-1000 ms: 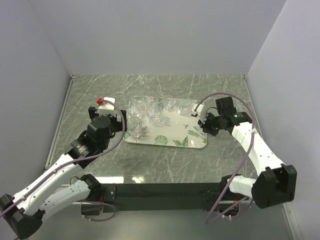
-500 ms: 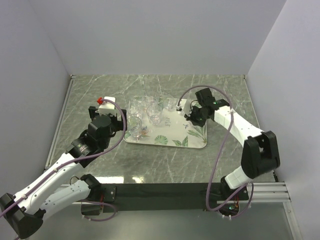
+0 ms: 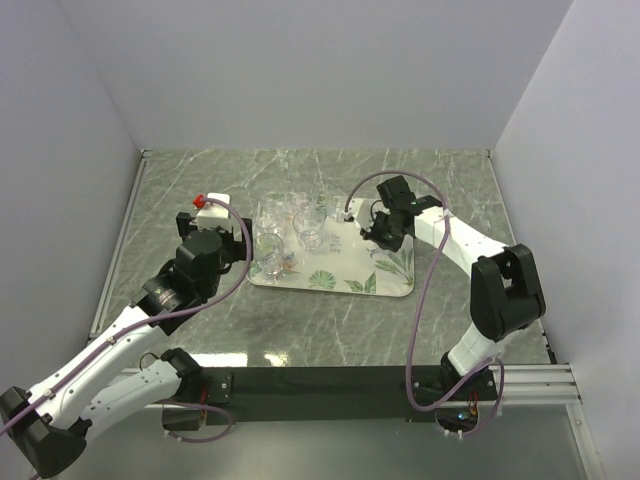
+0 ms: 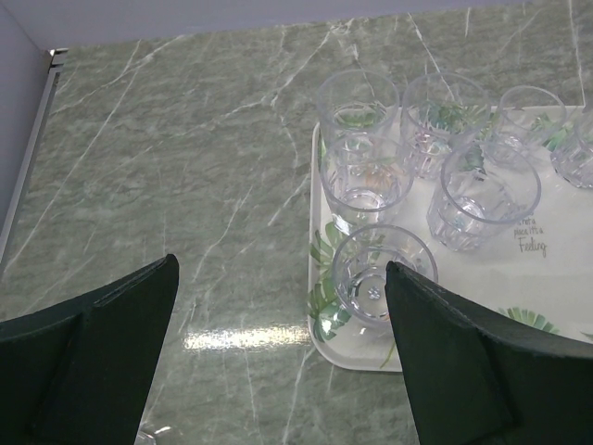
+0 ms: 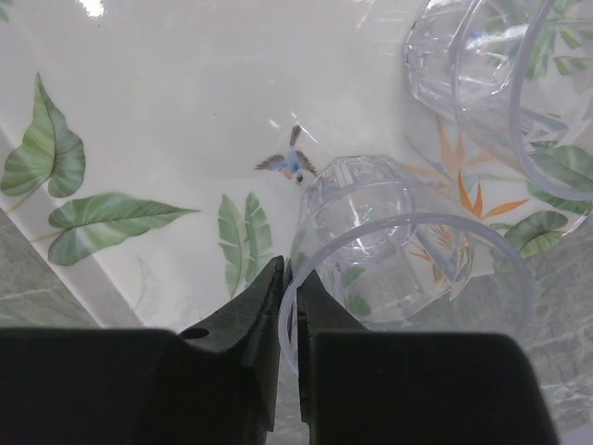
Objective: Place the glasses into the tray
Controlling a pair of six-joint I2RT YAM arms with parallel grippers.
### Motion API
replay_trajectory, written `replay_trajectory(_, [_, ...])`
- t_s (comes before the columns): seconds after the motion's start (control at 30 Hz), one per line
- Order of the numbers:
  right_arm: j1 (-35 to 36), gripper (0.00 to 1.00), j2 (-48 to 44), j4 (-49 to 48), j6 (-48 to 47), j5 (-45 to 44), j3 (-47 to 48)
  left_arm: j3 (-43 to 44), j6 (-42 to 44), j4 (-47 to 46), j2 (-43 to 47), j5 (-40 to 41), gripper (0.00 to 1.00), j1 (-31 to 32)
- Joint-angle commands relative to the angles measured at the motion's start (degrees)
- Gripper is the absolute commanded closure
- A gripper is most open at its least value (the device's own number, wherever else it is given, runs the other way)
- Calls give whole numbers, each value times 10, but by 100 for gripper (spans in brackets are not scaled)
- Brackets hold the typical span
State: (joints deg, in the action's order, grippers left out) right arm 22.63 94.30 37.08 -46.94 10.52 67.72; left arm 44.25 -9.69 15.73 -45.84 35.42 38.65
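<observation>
Glass pinched by its rim over tray

R arm reaches in from the right. The right gripper sits over the tray's far right part. Jaws are nearly closed, w/ only a thin slit between them, and the rim wall of one clear glass is nipped in that slit: one finger inside the rim, one outside. The wrist cam looks down into this glass. Its base is over the white floor of the tray, just beside a small printed bird. Can't tell if the base touches the tray or hangs just above it.

The other glasses stand upright on the tray's left half, packed close together, some w/ rims touching. Nearest one sits at the tray's near-left corner.

The left gripper is wide open and holds nothing. It's over the marble tabletop at the tray's left edge; the L fingers frame that corner glass in the wrist cam.

A small white item w/ a red cap is mounted on the L wrist.
</observation>
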Motion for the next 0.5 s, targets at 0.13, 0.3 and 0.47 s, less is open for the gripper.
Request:
replay_trajectory(0.13, [5, 64, -20, -40, 16, -13, 1, -4, 7, -23, 12, 10, 1, -2])
replay_trajectory(0.3, [4, 52, -47, -38, 26, -16, 0, -6, 8, -23, 6, 11, 1, -2])
replay_trajectory(0.47, [3, 40, -107, -30, 41, -19, -3, -7, 8, -26, 7, 10, 1, -3])
